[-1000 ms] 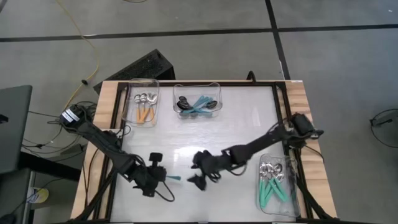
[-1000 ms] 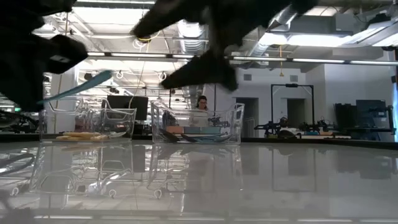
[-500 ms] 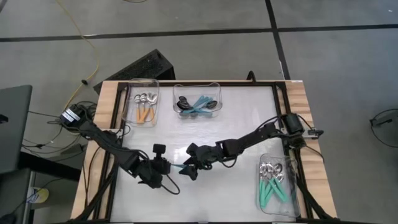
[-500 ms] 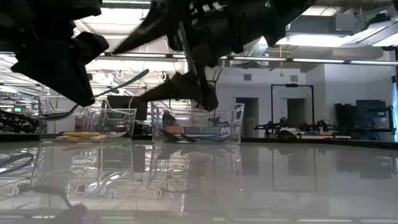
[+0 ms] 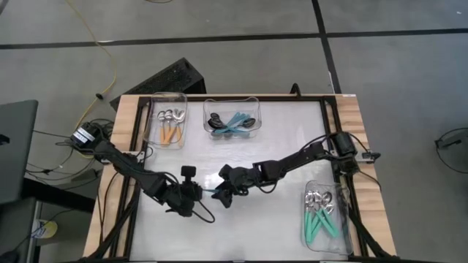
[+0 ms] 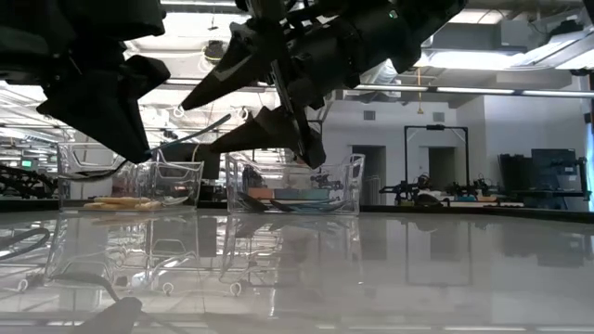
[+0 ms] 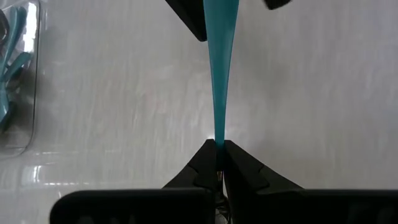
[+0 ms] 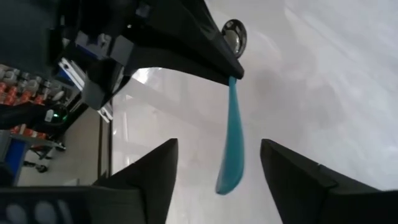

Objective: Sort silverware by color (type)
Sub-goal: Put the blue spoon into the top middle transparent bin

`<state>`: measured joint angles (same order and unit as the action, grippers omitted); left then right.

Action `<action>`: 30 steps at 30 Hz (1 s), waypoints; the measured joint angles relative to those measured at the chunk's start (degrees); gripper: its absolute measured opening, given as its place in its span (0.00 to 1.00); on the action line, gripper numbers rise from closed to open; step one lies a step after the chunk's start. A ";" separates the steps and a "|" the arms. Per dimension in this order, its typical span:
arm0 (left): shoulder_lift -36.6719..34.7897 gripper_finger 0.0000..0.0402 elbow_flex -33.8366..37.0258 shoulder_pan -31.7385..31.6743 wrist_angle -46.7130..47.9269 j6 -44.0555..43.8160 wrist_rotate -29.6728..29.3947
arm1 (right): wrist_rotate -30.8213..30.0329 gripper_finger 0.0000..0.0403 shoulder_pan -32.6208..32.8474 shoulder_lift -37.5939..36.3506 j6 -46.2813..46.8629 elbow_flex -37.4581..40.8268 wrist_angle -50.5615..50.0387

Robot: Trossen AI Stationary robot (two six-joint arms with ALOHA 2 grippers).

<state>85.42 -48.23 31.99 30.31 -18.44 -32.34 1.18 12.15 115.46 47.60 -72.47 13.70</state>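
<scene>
A teal-handled spoon (image 5: pixel 208 191) with a shiny silver bowl (image 8: pixel 234 34) is held up over the near middle of the table by my left gripper (image 5: pixel 197 191), which is shut on it. Its handle (image 7: pixel 221 68) points toward my right gripper (image 5: pixel 221 196). That gripper is open, and its two fingers stand on either side of the handle's free end (image 8: pixel 227 180) without touching it. In the low view the handle (image 6: pixel 197 128) shows above the table between both grippers. My left gripper pinches the spoon's thin teal handle (image 7: pixel 219 138) between its two fingertips, close to the bowl end; the bowl sticks out behind the fingers (image 8: pixel 186 43). The fingers slant steeply down from the table's left. The spoon is lifted clear and its handle runs on straight beyond the fingertips.
Three clear bins stand on the table: one with orange-handled spoons (image 5: pixel 170 120) far left, one with blue-handled, dark-bowled spoons (image 5: pixel 232 121) far middle, one with teal-handled spoons (image 5: pixel 324 215) near right. Bare tabletop (image 5: pixel 285 139) lies between them.
My right gripper has moved toward the table's left and a little toward the far edge, until its open fingers flank the spoon handle's free end. My left gripper has carried the spoon a short way right and toward the far edge, still lifted.
</scene>
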 joint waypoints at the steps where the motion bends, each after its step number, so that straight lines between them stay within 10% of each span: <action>1: -0.01 0.00 0.00 0.00 0.08 0.00 0.01 | 0.02 0.58 -0.11 0.00 -0.05 0.00 -0.05; 15: -0.08 0.01 -0.04 -0.02 -0.94 -0.14 1.23 | 1.33 0.06 -0.21 -0.02 -1.88 0.09 -2.45; 22: -0.41 0.19 -1.11 0.40 -2.15 5.13 7.39 | 5.03 0.06 -1.18 -0.99 -4.73 0.09 -4.44; 30: -9.32 0.39 -13.45 7.34 19.91 -7.91 -12.16 | 4.62 0.06 -10.16 -13.62 -15.55 0.00 -16.82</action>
<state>76.10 -61.68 39.33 50.22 -26.35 -44.50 5.79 1.98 101.84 32.05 -72.47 -3.11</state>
